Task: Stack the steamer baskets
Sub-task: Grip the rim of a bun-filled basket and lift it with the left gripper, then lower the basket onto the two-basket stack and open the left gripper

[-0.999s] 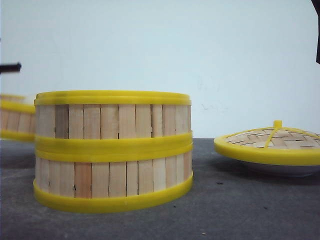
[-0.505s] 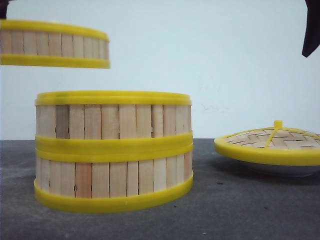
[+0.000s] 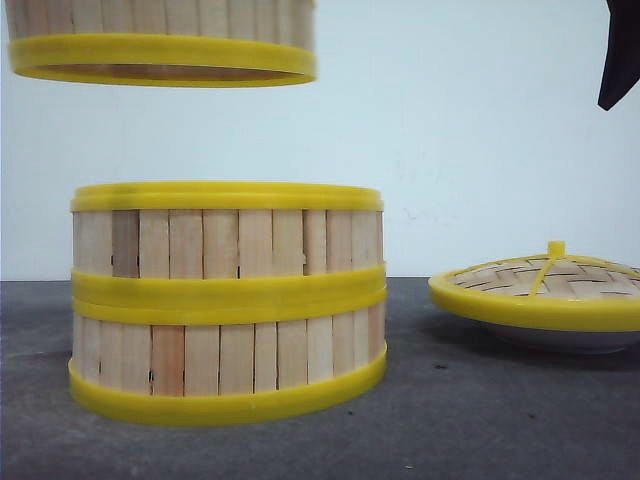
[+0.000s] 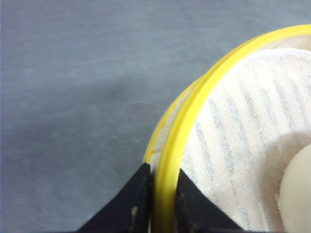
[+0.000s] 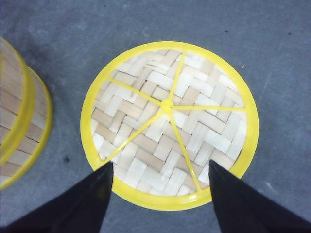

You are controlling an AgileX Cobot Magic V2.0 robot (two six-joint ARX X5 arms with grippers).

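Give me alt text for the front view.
A third steamer basket hangs in the air above a stack of two baskets on a grey table. At right, a woven lid rests on a white plate.

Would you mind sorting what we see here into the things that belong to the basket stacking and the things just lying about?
Belongs to the job:
- lifted steamer basket, its rim clamped by the left gripper, lined with white cloth
- two stacked steamer baskets on the table

Just lying about:
- woven lid, beneath the open right gripper
- white plate under the lid
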